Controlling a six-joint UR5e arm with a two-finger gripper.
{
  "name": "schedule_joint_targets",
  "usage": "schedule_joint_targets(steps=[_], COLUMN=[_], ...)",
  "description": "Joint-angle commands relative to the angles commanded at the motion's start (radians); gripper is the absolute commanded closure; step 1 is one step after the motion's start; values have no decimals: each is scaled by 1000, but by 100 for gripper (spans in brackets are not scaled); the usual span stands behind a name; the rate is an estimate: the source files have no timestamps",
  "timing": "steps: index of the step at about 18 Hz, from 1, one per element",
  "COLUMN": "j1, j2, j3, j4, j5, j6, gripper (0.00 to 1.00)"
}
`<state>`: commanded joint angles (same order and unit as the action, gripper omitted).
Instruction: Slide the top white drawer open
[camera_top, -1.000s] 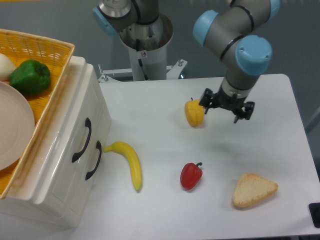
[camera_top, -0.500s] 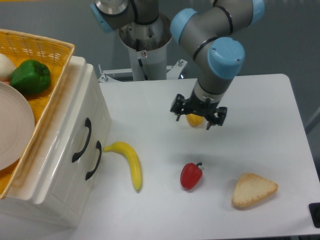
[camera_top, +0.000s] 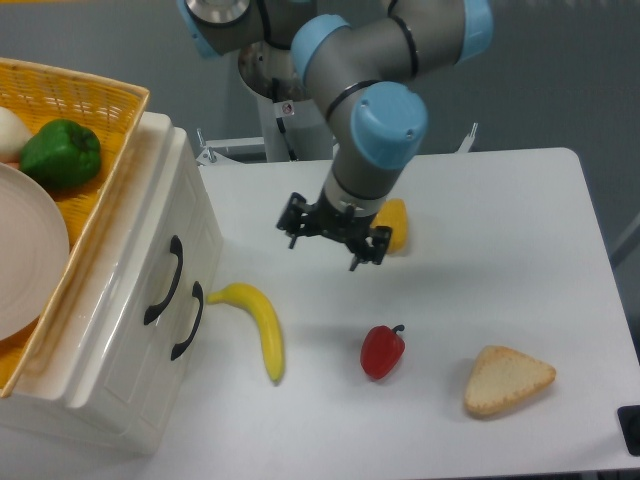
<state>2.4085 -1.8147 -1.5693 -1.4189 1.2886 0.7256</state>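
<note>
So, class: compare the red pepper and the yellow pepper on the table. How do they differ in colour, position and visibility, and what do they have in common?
Colour: the red pepper is red, the yellow pepper yellow. Position: the red pepper sits nearer the camera, beside the bread slice; the yellow pepper sits farther back. Visibility: the red pepper is in full view with its dark stem showing, while the yellow pepper is partly hidden behind the gripper. Both rest on the white table, untouched.

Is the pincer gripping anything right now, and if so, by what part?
Nothing is held. The pincer hangs open above the table, apart from the top white drawer and its black handle. The yellow pepper lies behind it, not between its fingers.
</note>
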Motion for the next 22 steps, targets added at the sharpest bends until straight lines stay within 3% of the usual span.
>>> schedule_joint_targets(steps=[9, 22], j1=[-29, -89], j2=[9, -46], j3=[14, 81], j4=[-11, -3], j5=[-155, -175], j6=[-17, -143], gripper=[0, 0])
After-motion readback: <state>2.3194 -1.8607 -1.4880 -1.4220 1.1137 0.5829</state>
